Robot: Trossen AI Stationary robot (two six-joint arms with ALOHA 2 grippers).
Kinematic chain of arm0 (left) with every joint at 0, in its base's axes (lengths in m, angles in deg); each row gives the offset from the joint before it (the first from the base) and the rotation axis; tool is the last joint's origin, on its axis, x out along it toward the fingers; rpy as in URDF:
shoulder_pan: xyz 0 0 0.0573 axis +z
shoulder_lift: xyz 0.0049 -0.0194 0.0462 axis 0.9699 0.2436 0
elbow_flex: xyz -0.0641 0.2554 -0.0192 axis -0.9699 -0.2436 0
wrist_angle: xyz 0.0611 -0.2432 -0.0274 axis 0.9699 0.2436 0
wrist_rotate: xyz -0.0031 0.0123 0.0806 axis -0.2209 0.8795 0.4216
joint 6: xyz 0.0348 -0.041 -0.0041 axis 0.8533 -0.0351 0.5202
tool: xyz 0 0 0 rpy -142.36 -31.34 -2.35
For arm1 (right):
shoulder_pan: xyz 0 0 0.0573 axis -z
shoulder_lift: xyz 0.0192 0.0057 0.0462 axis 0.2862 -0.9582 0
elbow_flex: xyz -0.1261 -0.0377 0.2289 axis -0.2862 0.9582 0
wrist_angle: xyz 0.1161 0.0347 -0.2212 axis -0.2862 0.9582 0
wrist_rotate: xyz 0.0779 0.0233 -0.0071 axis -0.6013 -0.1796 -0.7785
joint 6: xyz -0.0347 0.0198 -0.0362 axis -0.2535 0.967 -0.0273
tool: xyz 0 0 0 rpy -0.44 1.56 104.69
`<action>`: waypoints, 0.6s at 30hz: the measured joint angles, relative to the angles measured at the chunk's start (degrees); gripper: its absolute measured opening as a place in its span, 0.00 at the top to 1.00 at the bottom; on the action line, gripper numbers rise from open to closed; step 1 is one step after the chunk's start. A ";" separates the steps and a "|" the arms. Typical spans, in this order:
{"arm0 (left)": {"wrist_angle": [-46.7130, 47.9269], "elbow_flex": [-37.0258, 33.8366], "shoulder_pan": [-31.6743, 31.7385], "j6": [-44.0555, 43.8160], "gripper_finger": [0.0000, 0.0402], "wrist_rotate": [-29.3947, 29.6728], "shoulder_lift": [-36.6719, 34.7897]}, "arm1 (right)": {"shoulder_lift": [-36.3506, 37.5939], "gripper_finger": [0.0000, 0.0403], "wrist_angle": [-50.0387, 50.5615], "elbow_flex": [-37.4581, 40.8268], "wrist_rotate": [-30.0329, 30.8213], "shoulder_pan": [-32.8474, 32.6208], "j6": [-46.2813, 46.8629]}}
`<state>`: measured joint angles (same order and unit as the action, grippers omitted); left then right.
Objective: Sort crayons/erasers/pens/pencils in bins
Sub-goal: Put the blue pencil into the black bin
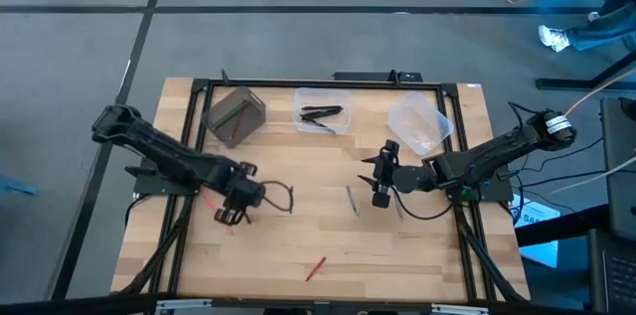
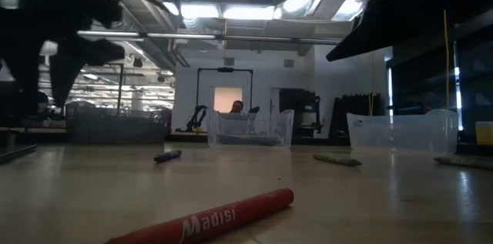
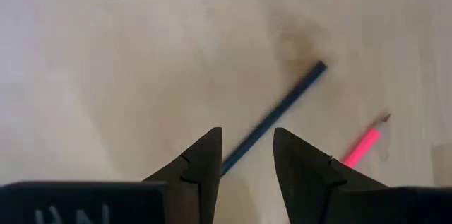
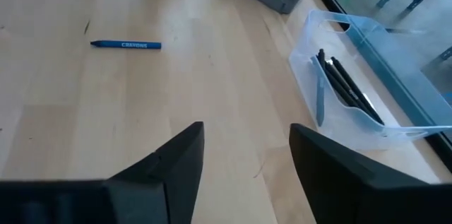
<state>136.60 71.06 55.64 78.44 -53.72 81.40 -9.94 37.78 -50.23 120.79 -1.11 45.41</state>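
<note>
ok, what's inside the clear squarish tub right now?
The clear squarish tub holds a few dark pens and one grey-blue stick lying along its floor. Exact count unclear; they overlap.

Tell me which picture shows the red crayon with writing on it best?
The low view: the red crayon with white lettering lies close up, filling the foreground. The high view shows it only as a small red stick near the table's front edge. Neither wrist view shows it.

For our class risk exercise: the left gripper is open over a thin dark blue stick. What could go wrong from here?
1. The thin dark blue stick lies slanted across the open left gripper, so closing may roll or pivot it.
2. The pink stick lies close by; a finger may nudge it.
3. The open right gripper hovers near the clear squarish plastic tub and might bump it.
</note>
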 joint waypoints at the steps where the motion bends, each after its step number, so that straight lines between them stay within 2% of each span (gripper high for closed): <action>1: -0.81 -0.78 -0.57 0.15 0.70 -0.22 0.00 | 0.00 0.47 -0.04 0.00 0.04 0.00 -0.22; 8: -2.29 -4.28 -2.33 0.22 0.70 -0.48 0.29 | 0.00 0.47 -0.09 0.00 0.06 0.00 -0.38; 18: -2.66 -4.75 -3.20 5.68 0.70 1.11 9.80 | 0.00 0.47 -0.11 0.00 0.09 0.00 -0.38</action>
<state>133.93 66.30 52.44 84.12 -52.61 91.20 -9.94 37.68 -50.23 120.87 -1.11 45.03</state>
